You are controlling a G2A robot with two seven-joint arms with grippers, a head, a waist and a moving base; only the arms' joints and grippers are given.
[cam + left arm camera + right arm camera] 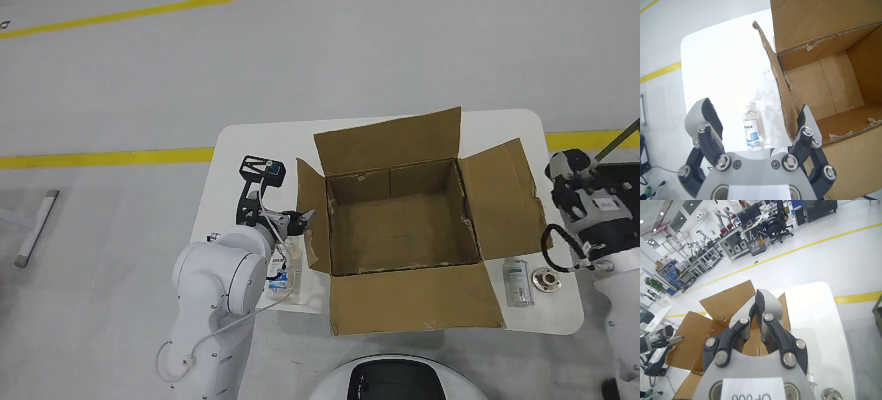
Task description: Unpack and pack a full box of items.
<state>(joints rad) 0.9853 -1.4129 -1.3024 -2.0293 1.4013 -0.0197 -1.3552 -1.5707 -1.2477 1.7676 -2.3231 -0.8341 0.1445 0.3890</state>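
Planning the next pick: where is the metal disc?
Top view: the metal disc lies on the table right of the box, beside a clear bottle.

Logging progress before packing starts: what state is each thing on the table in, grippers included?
Cardboard box: open, flaps spread, nothing inside.
Left bottle: lying on its side.
Right bottle: lying on its side.
Metal disc: lying flat.
Left gripper: open.
Right gripper: shut.

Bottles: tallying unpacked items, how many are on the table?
2: one bottle by the left gripper beside the box, another by the metal disc. Arms may hide more.
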